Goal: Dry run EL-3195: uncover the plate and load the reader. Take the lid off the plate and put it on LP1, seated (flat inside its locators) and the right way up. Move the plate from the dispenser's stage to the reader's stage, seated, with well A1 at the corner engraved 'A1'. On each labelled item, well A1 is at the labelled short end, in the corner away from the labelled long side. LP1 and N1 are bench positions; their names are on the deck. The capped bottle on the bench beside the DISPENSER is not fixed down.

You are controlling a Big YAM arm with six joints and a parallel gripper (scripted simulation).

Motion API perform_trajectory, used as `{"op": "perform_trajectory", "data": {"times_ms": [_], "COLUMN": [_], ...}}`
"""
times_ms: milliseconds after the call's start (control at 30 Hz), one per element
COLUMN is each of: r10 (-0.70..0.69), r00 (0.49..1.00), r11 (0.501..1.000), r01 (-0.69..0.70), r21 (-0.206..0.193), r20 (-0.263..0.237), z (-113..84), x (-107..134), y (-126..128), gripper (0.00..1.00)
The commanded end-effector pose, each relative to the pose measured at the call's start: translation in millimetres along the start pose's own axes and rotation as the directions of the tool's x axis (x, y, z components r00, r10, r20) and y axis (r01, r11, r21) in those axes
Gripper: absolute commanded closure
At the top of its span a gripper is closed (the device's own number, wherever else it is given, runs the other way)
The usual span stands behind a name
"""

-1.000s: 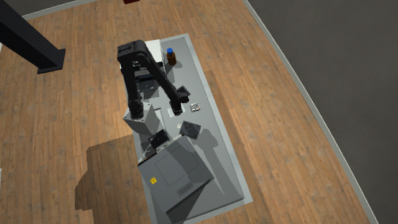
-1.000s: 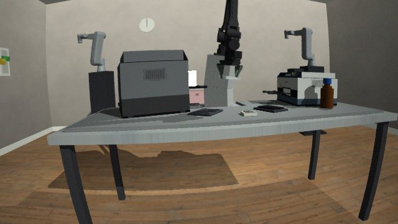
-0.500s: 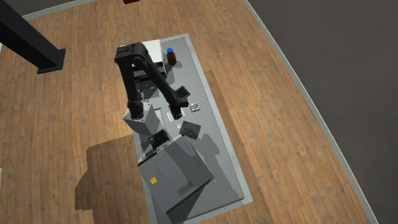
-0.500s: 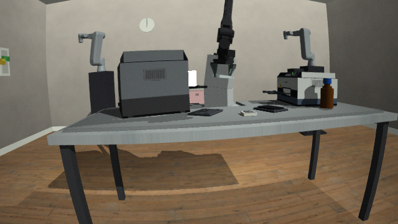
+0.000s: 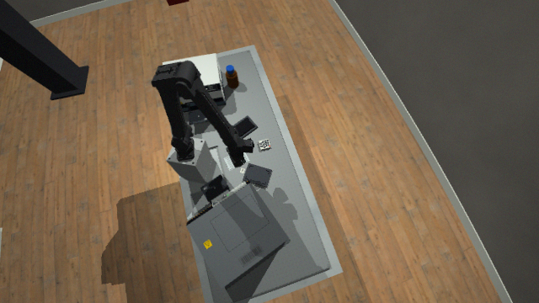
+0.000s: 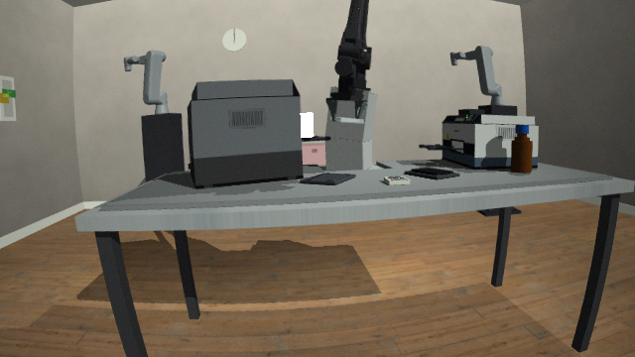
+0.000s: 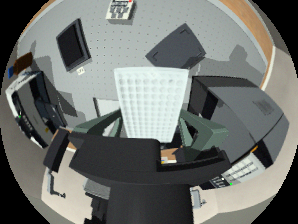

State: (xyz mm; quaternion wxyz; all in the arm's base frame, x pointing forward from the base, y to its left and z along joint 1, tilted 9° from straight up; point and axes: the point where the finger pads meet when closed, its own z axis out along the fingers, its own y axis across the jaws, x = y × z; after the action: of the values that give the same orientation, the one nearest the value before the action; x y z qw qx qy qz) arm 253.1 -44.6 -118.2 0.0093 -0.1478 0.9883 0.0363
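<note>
Jaws clamp white plate (image 5: 229,163) (image 6: 349,120) (image 7: 151,100) above bench (image 5: 301,189) (image 6: 347,212) (image 7: 102,37); grey machine (image 5: 240,223) (image 6: 246,139) (image 7: 240,102) near.

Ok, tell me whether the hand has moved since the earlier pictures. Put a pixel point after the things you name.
Yes. Against the big grey machine (image 5: 240,219) (image 6: 245,139) (image 7: 245,105), in the exterior view, the hand (image 5: 238,162) (image 6: 346,117) (image 7: 150,111) has shifted left, closer to it.
</note>
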Motion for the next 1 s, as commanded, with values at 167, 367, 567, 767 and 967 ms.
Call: {"op": "perform_trajectory", "data": {"times_ms": [167,367,567,767,967], "r10": [-0.058,-0.049,-0.074,-0.095,-0.068], "r00": [0.998,0.999,0.997,0.995,0.997], "r11": [0.998,0.999,0.997,0.995,0.998], "r01": [0.058,0.049,0.074,0.096,0.068], "r21": [-0.002,-0.008,-0.006,-0.016,-0.011], "r20": [0.014,0.004,0.026,0.030,0.020], "z": [-6.1,-7.0,-13.1,-13.5,-13.7], "x": [10.4,23.7,28.7,41.8,55.1], "y": [-17.4,-24.8,-40.3,-43.2,-52.4], "gripper": [0.14,0.14,0.14,0.14,0.14]}}
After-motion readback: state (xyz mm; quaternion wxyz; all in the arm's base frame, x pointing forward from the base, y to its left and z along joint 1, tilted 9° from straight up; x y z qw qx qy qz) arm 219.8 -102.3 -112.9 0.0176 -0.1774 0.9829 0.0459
